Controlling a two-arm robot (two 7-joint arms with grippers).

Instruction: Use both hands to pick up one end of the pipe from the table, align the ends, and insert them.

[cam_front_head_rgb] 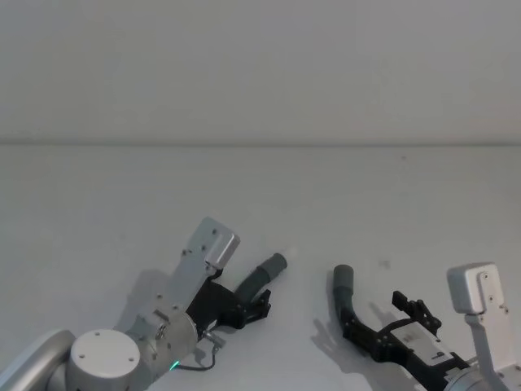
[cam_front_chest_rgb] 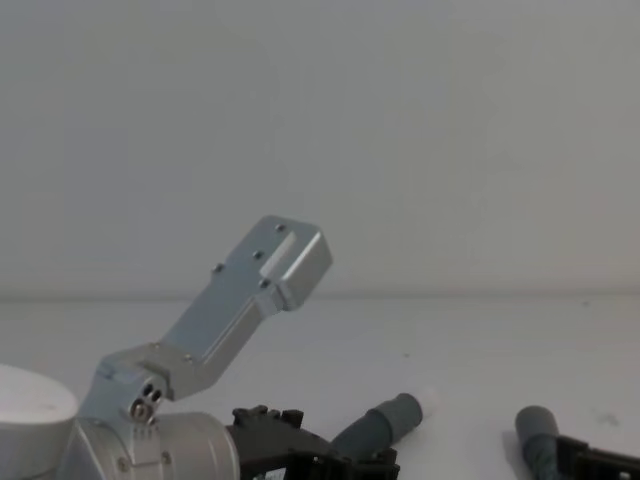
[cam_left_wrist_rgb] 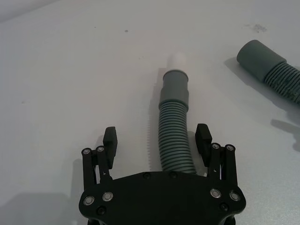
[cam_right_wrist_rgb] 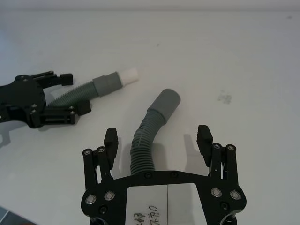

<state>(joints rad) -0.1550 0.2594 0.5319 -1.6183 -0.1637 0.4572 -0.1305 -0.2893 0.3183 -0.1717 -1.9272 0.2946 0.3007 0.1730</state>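
The pipe's two ends lie on the white table (cam_front_head_rgb: 122,204), and its middle runs out of view toward me. The white-tipped cuff (cam_front_head_rgb: 275,265) points away on the left, while the plain cuff (cam_front_head_rgb: 343,278) lies on the right. My left gripper (cam_left_wrist_rgb: 157,138) is open, low over the table, its fingers (cam_left_wrist_rgb: 110,139) straddling the corrugated hose (cam_left_wrist_rgb: 174,140) behind that cuff (cam_left_wrist_rgb: 174,89). My right gripper (cam_right_wrist_rgb: 158,138) is also open and straddles the hose (cam_right_wrist_rgb: 143,150) behind the plain cuff (cam_right_wrist_rgb: 166,103), which sits closer to one finger. A hand's width of table separates the two ends.
The pale wall meets the table's far edge (cam_front_head_rgb: 260,145). A small dark smudge (cam_right_wrist_rgb: 225,98) marks the table beyond the plain cuff. In the chest view the left wrist (cam_front_chest_rgb: 250,290) rises large over the near table.
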